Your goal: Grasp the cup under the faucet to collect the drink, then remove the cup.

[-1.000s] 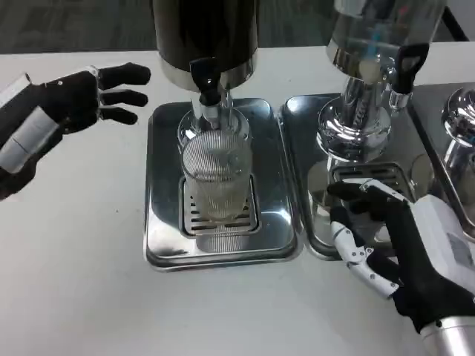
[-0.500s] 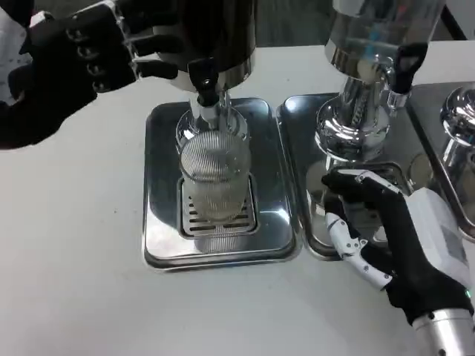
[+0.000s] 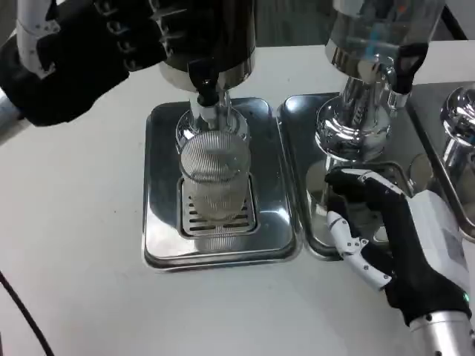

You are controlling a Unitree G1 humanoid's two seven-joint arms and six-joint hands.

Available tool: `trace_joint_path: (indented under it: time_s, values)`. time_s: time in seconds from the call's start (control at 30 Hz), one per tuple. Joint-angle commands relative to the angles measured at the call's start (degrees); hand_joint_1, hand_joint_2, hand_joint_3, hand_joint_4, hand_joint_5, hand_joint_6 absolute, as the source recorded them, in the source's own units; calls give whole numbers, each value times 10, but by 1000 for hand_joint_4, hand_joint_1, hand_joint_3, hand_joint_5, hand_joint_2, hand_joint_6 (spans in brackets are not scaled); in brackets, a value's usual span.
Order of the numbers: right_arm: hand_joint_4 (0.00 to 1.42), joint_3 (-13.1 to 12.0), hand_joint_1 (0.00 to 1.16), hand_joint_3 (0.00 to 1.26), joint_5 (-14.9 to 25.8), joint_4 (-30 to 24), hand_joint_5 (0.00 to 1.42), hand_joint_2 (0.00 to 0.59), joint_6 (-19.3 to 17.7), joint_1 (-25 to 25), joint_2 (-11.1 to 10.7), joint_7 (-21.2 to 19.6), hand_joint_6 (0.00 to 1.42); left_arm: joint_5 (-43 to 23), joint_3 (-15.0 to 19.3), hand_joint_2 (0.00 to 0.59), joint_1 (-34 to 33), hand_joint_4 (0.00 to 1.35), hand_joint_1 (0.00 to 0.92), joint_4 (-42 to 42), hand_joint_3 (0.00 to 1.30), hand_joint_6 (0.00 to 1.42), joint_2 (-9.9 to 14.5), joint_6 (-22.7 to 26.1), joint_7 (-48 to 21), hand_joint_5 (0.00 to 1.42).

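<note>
A clear ribbed cup (image 3: 215, 174) stands upright on the drain grate of a steel drip tray (image 3: 163, 230), right under the black faucet (image 3: 205, 81) of the dark dispenser (image 3: 211, 33). My left hand (image 3: 93, 48) is raised at the upper left, close to the dispenser's body, with its fingers toward the tank and nothing in them. My right hand (image 3: 390, 237) hovers low to the right of the cup, over the neighbouring tray, fingers apart and empty. Neither hand touches the cup.
A second dispenser with a clear tank (image 3: 378, 37) stands on its own steel tray (image 3: 300, 148) to the right. A chrome piece (image 3: 460, 119) shows at the right edge. Bare white table (image 3: 67, 245) lies to the left and front.
My left hand has risen and moved right, from the table's left side up to the dark dispenser. My right hand has shifted only slightly. The cup has stayed put.
</note>
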Motion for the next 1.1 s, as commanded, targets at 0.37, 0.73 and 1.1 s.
trace_joint_path:
  time_s: [0.37,0.73,1.1]
  values:
    - [412,3,456,411,1,-4,382,442,-3,17,8,-18,359,69,-10,51,-25,84,0,47,191,187,-42,-68,6,167]
    - [417,1,462,416,8,-9,382,442,2,23,10,-9,359,98,-22,51,-3,94,0,37,210,155,-54,-96,-2,156]
    - [429,-1,466,438,8,-19,396,442,8,22,1,7,345,128,-45,77,24,132,0,28,241,150,-48,-151,18,177]
